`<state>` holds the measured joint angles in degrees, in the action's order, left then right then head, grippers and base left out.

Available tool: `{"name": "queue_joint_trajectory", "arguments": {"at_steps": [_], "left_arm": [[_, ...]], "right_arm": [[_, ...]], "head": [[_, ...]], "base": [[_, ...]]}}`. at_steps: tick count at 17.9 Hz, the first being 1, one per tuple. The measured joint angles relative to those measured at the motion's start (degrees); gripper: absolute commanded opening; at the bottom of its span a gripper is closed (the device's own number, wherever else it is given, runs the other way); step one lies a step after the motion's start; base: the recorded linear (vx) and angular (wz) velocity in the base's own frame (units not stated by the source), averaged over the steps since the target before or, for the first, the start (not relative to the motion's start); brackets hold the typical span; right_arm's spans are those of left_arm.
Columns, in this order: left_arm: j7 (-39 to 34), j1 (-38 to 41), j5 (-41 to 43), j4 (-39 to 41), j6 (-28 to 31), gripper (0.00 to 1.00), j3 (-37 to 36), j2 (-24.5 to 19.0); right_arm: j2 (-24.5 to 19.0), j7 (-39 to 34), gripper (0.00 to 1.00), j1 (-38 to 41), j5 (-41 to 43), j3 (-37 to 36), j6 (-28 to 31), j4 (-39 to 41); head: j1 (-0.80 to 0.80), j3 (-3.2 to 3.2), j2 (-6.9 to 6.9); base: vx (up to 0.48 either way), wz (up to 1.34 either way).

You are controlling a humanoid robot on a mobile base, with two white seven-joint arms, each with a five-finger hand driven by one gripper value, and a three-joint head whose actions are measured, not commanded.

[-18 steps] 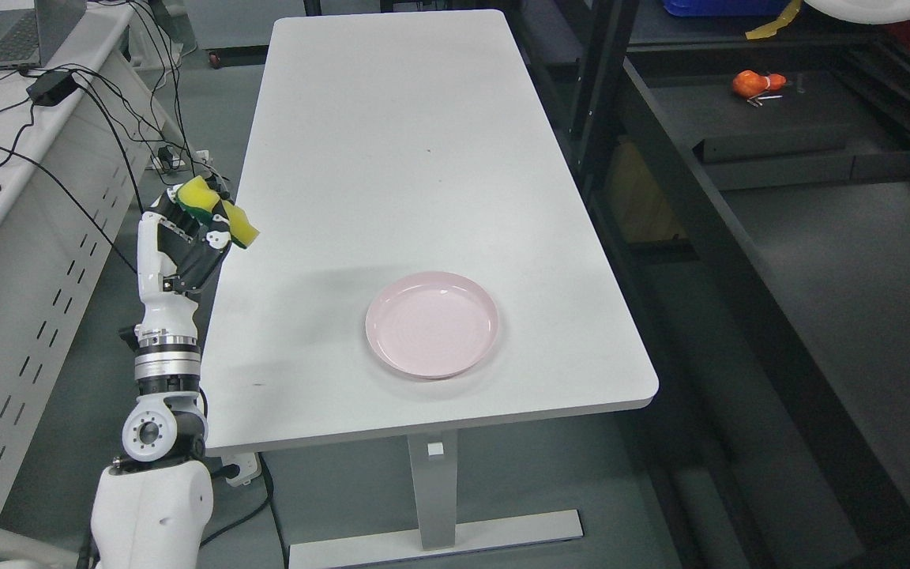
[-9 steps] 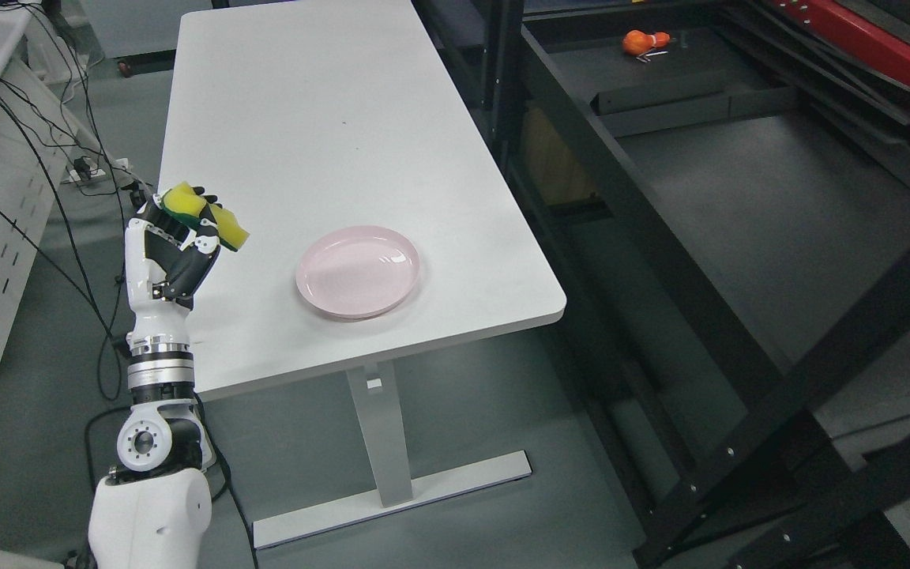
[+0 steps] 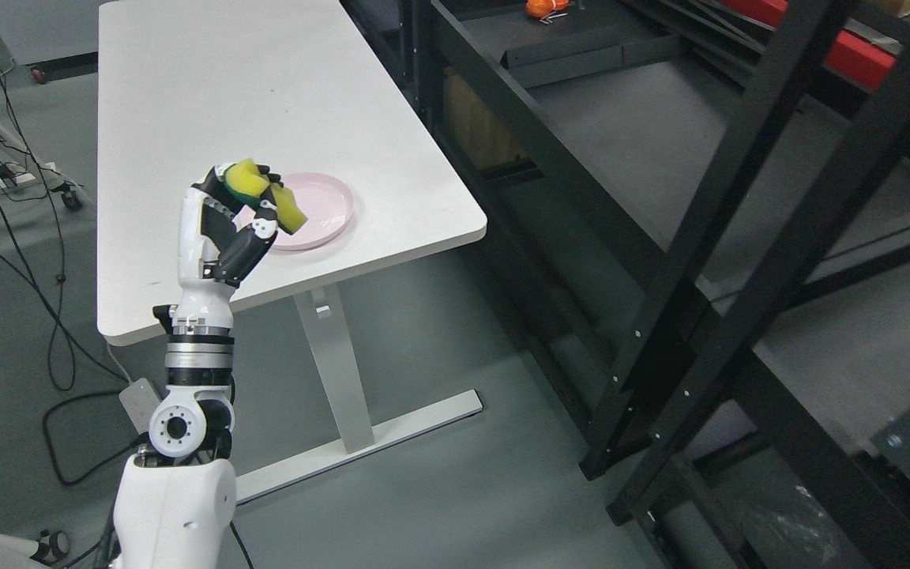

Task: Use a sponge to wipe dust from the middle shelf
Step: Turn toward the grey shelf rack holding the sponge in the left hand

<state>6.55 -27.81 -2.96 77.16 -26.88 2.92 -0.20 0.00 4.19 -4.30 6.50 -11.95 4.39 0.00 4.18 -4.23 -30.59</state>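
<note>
My left hand [image 3: 243, 212] is raised upright over the near part of the white table [image 3: 210, 103], its fingers shut on a yellow sponge with a green backing [image 3: 265, 192]. The black metal shelving unit fills the right side, and its dark shelf board [image 3: 660, 134] runs away from me, well to the right of the hand. The right hand does not show.
A pink plate [image 3: 321, 209] lies on the table just behind the sponge. An orange object [image 3: 543, 7] sits at the far end of the shelf. Black uprights [image 3: 739, 182] cross the foreground. Cables [image 3: 20, 237] trail over the grey floor at left.
The whole picture has swung right and the rack now looms closer, so the camera moved. The left hand keeps its hold on the sponge and now shows in front of the plate.
</note>
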Motion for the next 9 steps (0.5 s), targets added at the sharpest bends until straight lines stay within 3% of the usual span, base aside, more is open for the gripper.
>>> {"name": "queue_joint_trajectory", "arguments": {"at_steps": [5,9], "left_arm": [[2.39,-9.43,14.42,2.15,-0.89,0.0,-7.32,0.08],[2.94,-20.67,26.63,2.86,-2.11,0.0,-13.61,0.11]], "right_arm": [[0.0,0.0,1.0,0.01,0.0,0.0,0.0,0.0],[0.0,0.0,1.0,0.02,0.0,0.0,-0.01,0.0]], "head": [[0.0,0.0,0.0],[0.0,0.0,0.0]], "base": [[-0.35,-0.48],[-0.273,-0.94]]}}
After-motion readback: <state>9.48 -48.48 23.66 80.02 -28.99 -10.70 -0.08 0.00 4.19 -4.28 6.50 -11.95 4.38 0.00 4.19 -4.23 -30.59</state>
